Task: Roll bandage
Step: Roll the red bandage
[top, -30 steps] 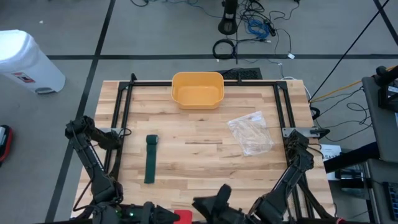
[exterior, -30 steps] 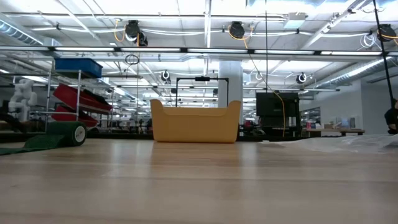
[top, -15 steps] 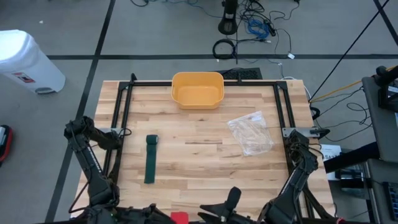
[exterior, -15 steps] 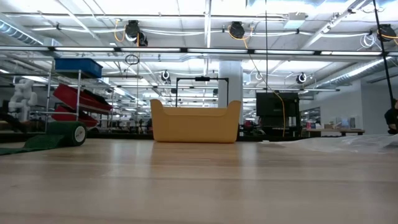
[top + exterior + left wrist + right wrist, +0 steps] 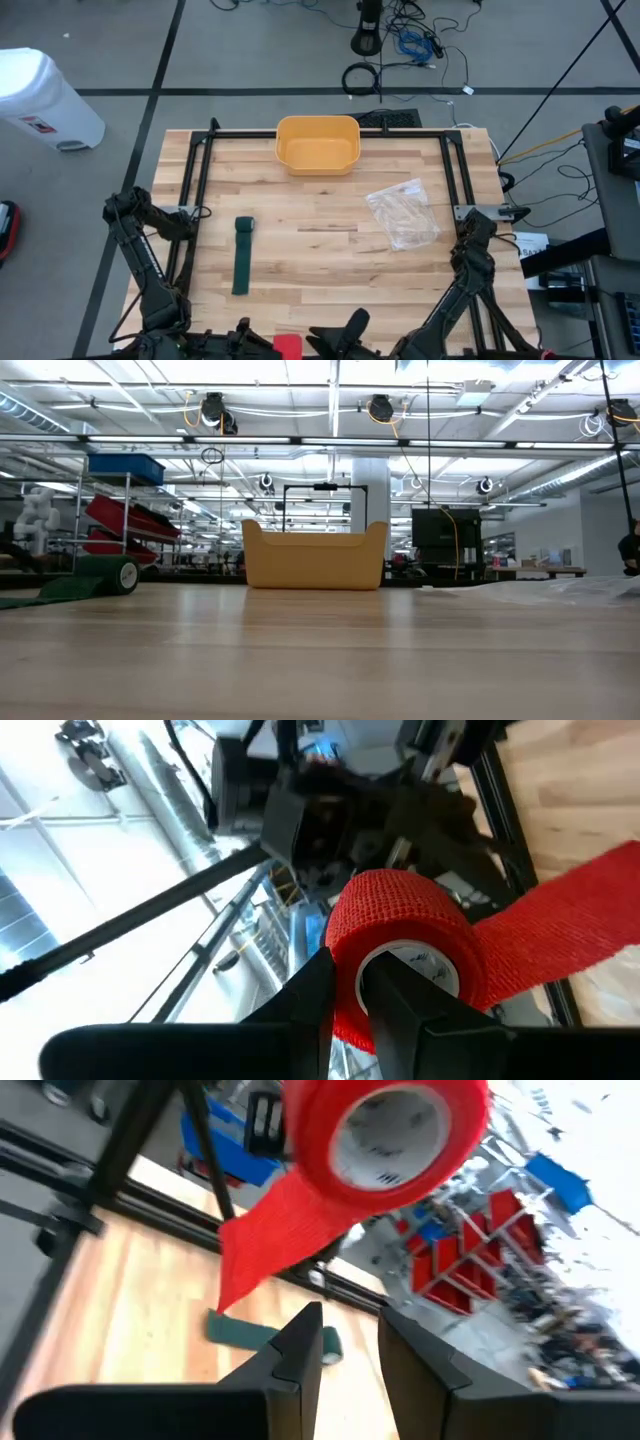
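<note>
A red bandage roll (image 5: 400, 935) with a white core is held off the table's near edge, and my left gripper (image 5: 350, 995) is shut on it; in the high view the red bandage roll (image 5: 287, 345) shows at the bottom. Its loose tail (image 5: 270, 1230) hangs free. My right gripper (image 5: 345, 1340) faces the roll from the right, fingers a little apart with nothing between them. A dark green bandage (image 5: 242, 255) lies flat on the table's left, its rolled end (image 5: 122, 575) at the far end. My left gripper holds the red roll by its wall (image 5: 345, 1015), one finger (image 5: 400, 1005) reaching into the white core and the other (image 5: 310, 990) outside. The roll is lifted clear of the table, and its tail (image 5: 560, 925) trails away from it.
A yellow bin (image 5: 318, 143) stands at the table's far edge. A clear plastic bag (image 5: 402, 215) lies right of the middle. A black frame (image 5: 195, 190) runs along the table's sides. Bare wood (image 5: 320, 260) lies between the green bandage and the bag.
My right gripper has shifted and turned beside the red roll at the near edge, sinking a little. My left gripper has stayed in place with the roll. The green bandage, the bin and the bag have not moved.
</note>
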Motion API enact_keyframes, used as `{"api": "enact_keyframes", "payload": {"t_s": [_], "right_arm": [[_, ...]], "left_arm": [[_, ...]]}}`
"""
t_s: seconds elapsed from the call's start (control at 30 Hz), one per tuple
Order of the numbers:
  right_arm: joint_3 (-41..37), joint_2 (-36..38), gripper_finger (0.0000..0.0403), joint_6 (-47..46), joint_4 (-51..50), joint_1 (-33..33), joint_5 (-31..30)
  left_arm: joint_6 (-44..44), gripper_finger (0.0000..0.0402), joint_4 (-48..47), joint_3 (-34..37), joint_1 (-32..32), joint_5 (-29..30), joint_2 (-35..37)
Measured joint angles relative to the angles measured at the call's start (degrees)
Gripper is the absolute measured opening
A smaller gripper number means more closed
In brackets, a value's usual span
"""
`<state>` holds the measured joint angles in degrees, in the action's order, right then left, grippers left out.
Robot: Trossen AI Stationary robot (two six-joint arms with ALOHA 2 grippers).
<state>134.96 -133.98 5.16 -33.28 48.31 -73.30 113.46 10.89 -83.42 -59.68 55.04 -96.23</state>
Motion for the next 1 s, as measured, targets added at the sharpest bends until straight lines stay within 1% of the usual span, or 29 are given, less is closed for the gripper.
{"api": "enact_keyframes", "payload": {"t_s": [0.07,0.13,0.27,0.37,0.5,0.57,0.67,0.8,0.9,1.0], "right_arm": [[-0.01,-0.38,0.0086,-0.03,-1.13,0.02,-1.62],[0.11,-0.82,0.0086,-2.33,-3.63,0.02,-2.13],[-1.38,-2.45,0.0086,-13.35,-13.41,-0.15,-2.48],[-2.58,-2.74,0.0086,-20.57,-21.34,-0.4,-3.37],[-2.72,-1.7,0.0086,-28.03,-32.73,-0.71,-2.75],[-2.75,0.39,0.0086,-29.64,-37.91,-0.72,-0.59],[-2.71,5.21,0.0086,-30.24,-43.15,-0.39,3.48],[-2.69,11.96,0.0086,-27.74,-45.45,-0.3,5.33],[-2.62,16.92,0.0086,-26.12,-46.16,-0.33,10.61],[-2.49,20.04,0.0086,-27.67,-48.12,0.41,15.98]], "left_arm": [[0.02,0.0058,-0.68,0.0,-0.14,0.69,0.0],[0.72,0.0058,-1.24,0.0,-0.6,0.82,0.0],[4.04,0.0058,-1.22,0.0,-1.99,0.75,0.0],[4.04,0.0058,-0.94,0.0,-2.85,0.57,0.0],[3.72,0.0058,-0.91,-0.01,-3.51,0.49,0.0],[2.91,0.0058,-0.91,0.0,-3.5,0.44,0.0],[2.42,0.0058,-0.69,0.0,-3.5,0.36,0.0],[2.38,0.0058,-0.7,0.0,-3.45,0.34,0.0],[2.33,0.0058,-0.77,0.0,-3.45,0.31,0.0],[0.97,0.0058,-0.83,0.0,-3.45,0.32,-0.02]]}}
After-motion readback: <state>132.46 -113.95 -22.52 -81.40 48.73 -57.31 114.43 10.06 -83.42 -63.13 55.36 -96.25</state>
